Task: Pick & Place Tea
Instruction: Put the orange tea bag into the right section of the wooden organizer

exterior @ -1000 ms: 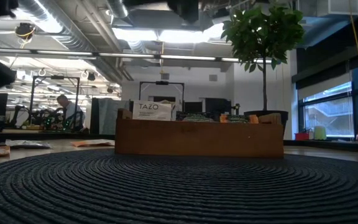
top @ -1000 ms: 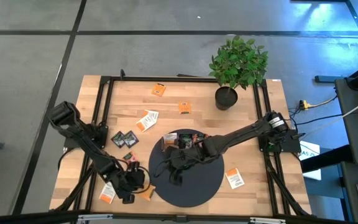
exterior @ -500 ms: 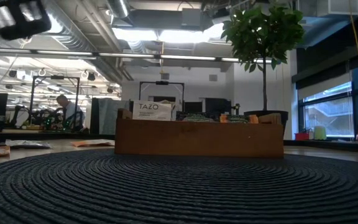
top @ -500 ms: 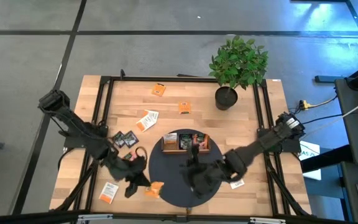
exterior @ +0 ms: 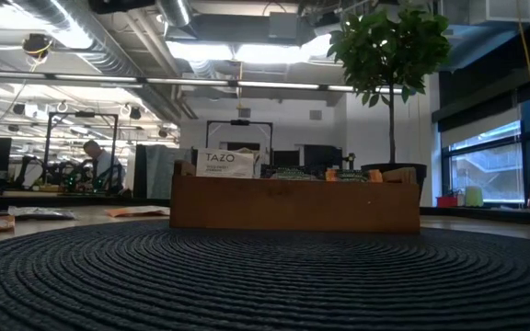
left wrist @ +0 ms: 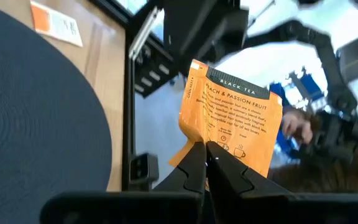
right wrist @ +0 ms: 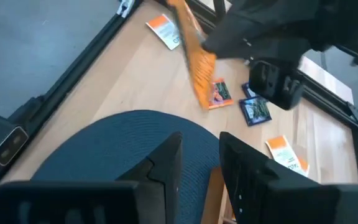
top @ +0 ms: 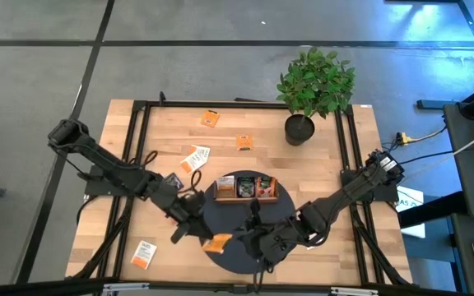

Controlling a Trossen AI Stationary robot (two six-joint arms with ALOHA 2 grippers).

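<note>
Three-slot tray [top: 245, 188] holds several sachets, maybe; left pincer [left wrist: 207, 160] grips orange sachet [left wrist: 232, 121]; right pincer [right wrist: 199, 163] apart.

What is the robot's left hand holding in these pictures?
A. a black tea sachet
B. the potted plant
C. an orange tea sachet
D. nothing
C: in the left wrist view the left hand is shut on an orange tea sachet printed with "black tea, peach & passion fruit", pinched at its lower edge; the high view shows it over the round dark mat's left edge.

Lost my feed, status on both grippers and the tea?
Left gripper shut on orange sachet, above mat edge. Right gripper open, empty, over mat. Tray unobstructed.
</note>
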